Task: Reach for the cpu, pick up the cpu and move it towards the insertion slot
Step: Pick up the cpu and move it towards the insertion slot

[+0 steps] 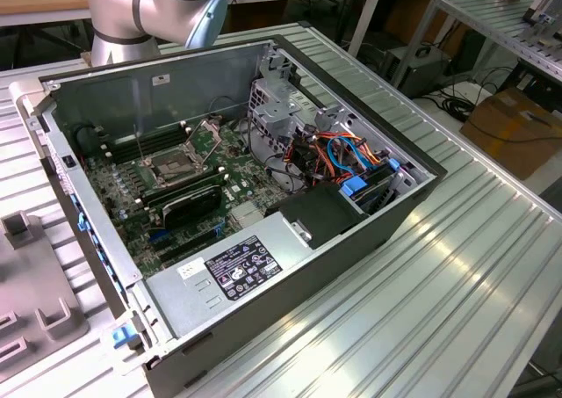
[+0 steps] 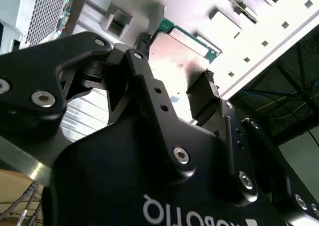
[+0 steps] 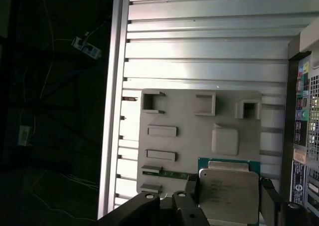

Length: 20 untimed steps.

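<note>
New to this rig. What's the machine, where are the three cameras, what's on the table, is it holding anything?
It is a single robot arm with a two-fingered gripper. The exterior view is a fixed camera looking down at an open computer case on a ribbed metal table; inside, the insertion slot for the processor sits on the green board. Both wrist views ride on the arm. In the first wrist view, a grey tray lies on the table beside the case, and the cpu is held above it. The gripper's fingers stand on either side of the cpu, in both wrist views. They already clamp it.
</note>
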Motion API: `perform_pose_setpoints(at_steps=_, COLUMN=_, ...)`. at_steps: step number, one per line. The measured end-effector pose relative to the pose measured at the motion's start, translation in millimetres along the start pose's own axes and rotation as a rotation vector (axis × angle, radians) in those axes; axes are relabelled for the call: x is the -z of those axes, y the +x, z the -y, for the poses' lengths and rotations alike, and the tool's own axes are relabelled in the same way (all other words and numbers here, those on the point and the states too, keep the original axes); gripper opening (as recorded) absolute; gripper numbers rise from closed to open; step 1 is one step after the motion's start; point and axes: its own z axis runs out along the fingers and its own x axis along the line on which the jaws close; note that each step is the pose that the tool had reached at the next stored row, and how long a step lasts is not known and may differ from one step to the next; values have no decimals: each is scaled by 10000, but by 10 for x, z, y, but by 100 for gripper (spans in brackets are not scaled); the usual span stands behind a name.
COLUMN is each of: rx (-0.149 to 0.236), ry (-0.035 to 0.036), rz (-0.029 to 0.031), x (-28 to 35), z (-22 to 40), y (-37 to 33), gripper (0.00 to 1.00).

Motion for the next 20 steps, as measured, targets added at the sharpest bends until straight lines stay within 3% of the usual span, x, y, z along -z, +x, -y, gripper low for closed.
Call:
perform_pose_setpoints(at_steps=5, rx=1, ry=0, rz=-1, x=1, z=12, y=-153, gripper=55)
perform_pose_setpoints(at_steps=13, rx=0, ry=0, rz=0, x=33, z=10, y=-252, gripper=55)
perform_pose_setpoints(at_steps=20, rx=-8, ry=0, rz=1, x=31, z=-32, y=-508, gripper=55)
